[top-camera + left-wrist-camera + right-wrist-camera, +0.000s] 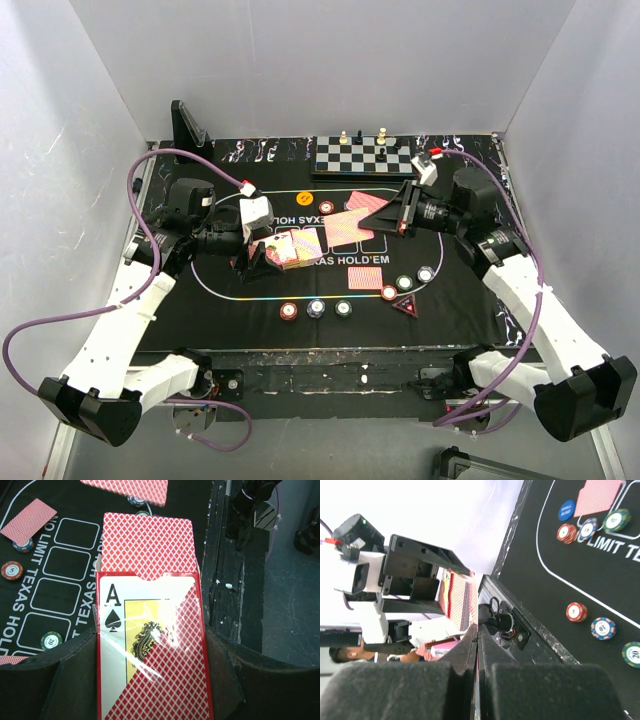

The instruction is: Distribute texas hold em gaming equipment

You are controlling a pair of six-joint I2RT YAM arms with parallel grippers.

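My left tool [258, 246] is clenched on the red card box with the ace of spades on its film-wrapped face [150, 645]. It holds the box tilted above the middle of the black felt mat [455, 300], and the stack of red diamond-backed playing cards [147, 545] pokes out of the open end. My right tool [478, 645] is pinched fully together. From the overhead view I judge it has one single red-backed card [348, 230] by the edge, hanging in the air between the two tools. Its own camera shows only a thin pink sliver between the pads, so I hold that loosely. To deal this one well I'd draw it straight along the line of the box so the next card doesn't ride out with it, and hold the left arm dead steady. Then I'd carry it low to a player's spot and lay it flat, clear of the small round poker chips [317, 307] and the dark red triangular marker [405, 306] near my edge of the bench [330, 365]. Readable: "NO LIMIT TEXAS HOLD" on the mat, a big "A" over a spade on the box, "20" on a green-rimmed chip [51, 641], "5" on a red chip [12, 570], and what looks like "SMALL BLIND" on a blue disc [566, 510]
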